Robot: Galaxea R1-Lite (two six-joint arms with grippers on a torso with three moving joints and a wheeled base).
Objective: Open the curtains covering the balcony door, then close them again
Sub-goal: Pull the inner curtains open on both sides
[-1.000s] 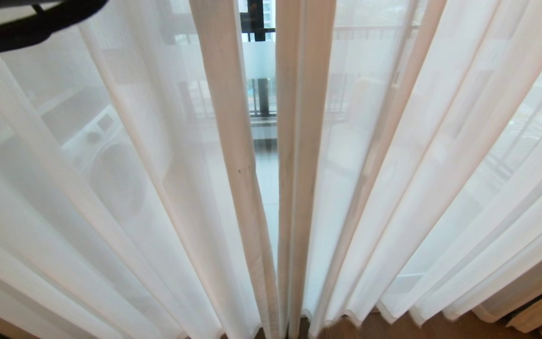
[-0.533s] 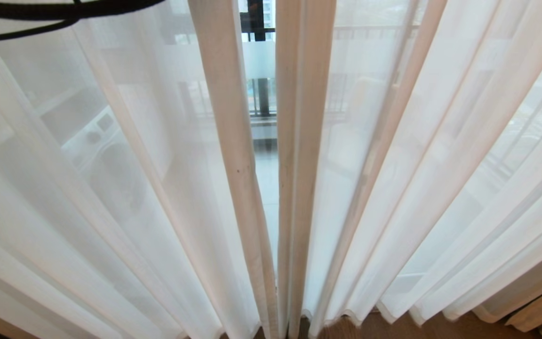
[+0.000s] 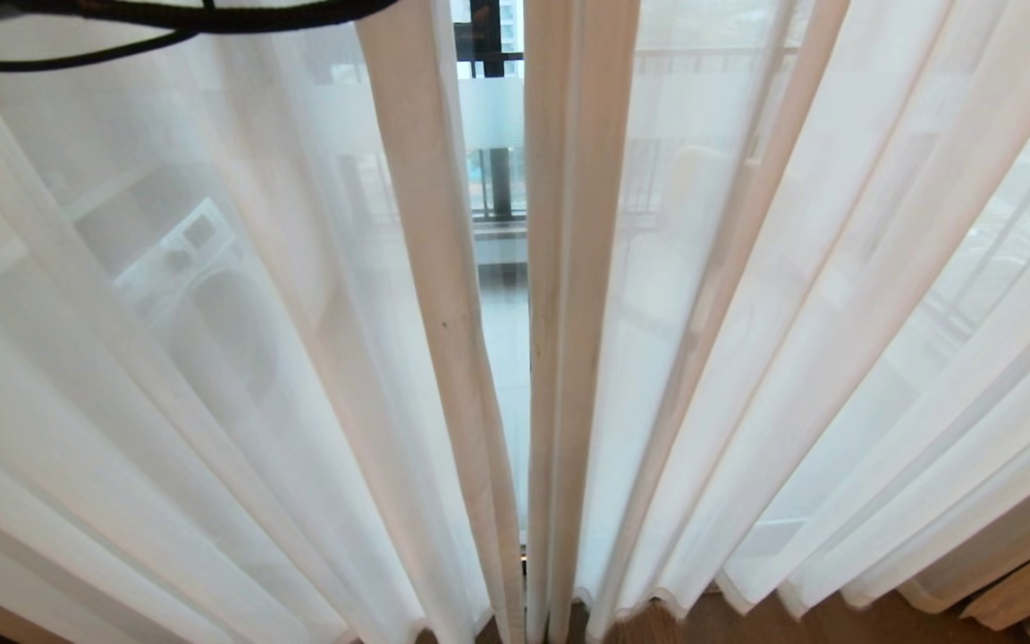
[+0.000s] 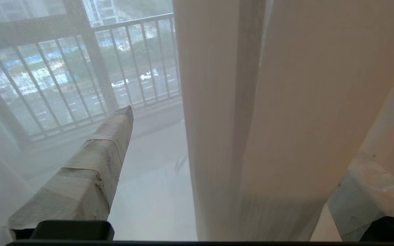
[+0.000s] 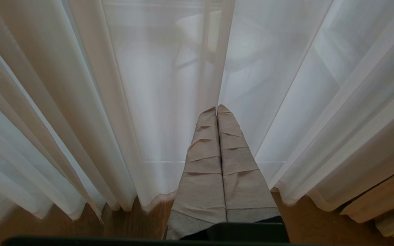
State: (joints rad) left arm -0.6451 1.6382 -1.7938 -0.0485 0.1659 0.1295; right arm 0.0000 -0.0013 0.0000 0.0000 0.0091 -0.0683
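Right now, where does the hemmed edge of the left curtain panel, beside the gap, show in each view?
Head view: hemmed edge, just left of centre, running top to floor.
Left wrist view: wide beige fold, centre-right, beside the left pincer.
Right wrist view: cannot tell.
Shared landmark: balcony railing.

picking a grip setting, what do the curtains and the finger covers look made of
Curtains: thin sheer white fabric; balcony shapes show through it, with denser beige folded edges.
Right gripper fingers: wrapped in overlapping bands, seemingly matte greyish-tan cloth tape.
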